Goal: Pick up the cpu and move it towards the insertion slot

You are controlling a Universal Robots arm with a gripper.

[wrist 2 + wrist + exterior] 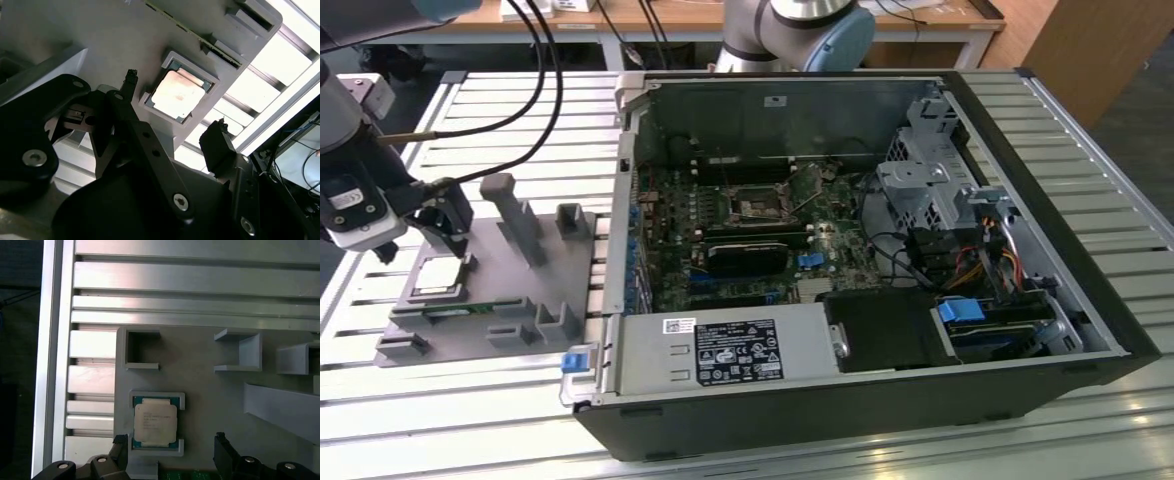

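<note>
The cpu (438, 278) is a small square chip with a silver top, lying flat in a raised pocket of the grey holder (520, 265) at the exterior view's left. In both wrist views the cpu (177, 95) (155, 422) rests in its pocket, untouched. My gripper (447, 248) hangs just above it, open, with one black fingertip (119, 444) on either side of the chip. The gripper (175, 107) (170, 446) holds nothing. The insertion slot (758, 207) is a square, metal-framed socket on the motherboard inside the open computer case.
The grey holder has several upright posts (507, 215) beside my gripper and a green memory stick (460, 310) along its near edge. The open case (854, 400) has high walls, a power supply (720, 350), a drive cage (921, 185) and loose cables. Everything stands on a slatted metal table (507, 420).
</note>
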